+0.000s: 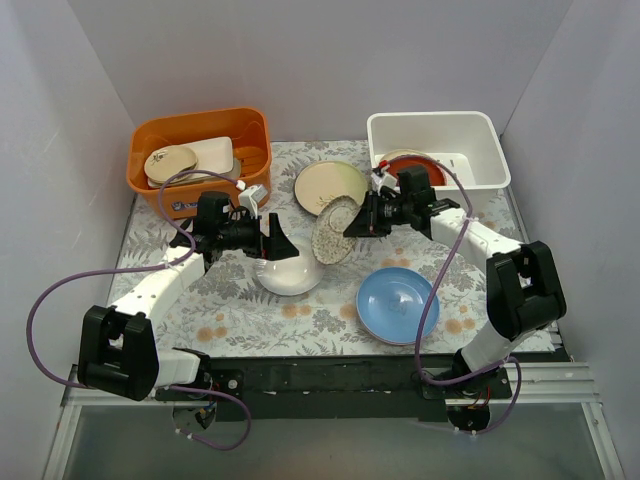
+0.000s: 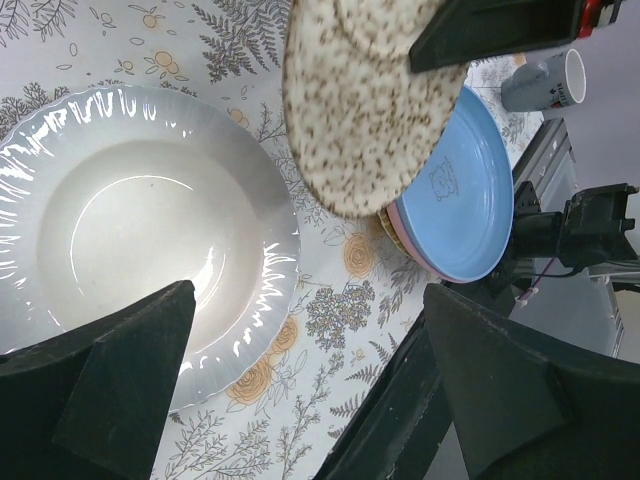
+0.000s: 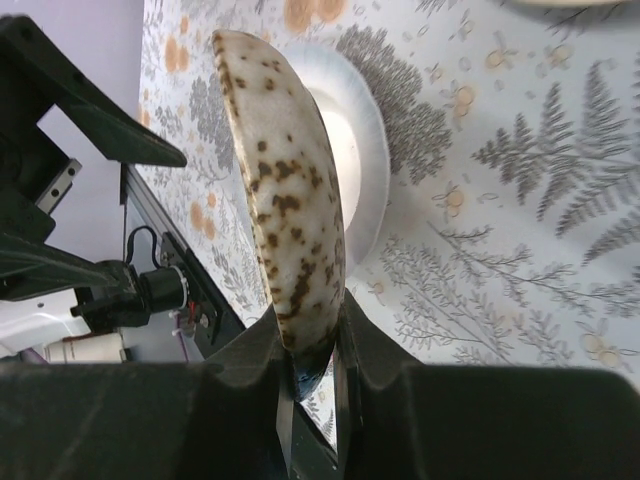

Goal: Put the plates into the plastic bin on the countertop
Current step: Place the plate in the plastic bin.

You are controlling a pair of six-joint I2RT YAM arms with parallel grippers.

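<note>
Upper left of the overhead view, the orange tub point(image 1: 200, 120) sits with its cream dishes, out of this play. Just right of it, the left gripper point(image 1: 280, 243) hangs with its jaws spread wide and nothing between them, poised above the white scalloped plate point(image 1: 290, 278) lying flat on the countertop point(image 1: 240, 310).

Centre frame, here's the action: the speckled plate point(image 1: 333, 230) is up off the surface and tipped on edge, its rim pinched in the right gripper point(image 1: 356, 223). The right wrist view shows both fingers clamped on that rim. Just behind it a cream plate point(image 1: 328, 182) lies flat. Lower right of centre, a blue plate point(image 1: 395, 303) waits, and the left wrist view shows a pink rim under it, so that is a stack.

Upper right, the plastic bin point(image 1: 480, 130) already has a dark red plate point(image 1: 430, 170) inside.

So the step looks like the carry. Next, that speckled plate has to swing to the upper right, clear the bin's near wall, level out and go down onto the red one before the fingers let go. With a rim-only grip, a fast swing could let it slip.
</note>
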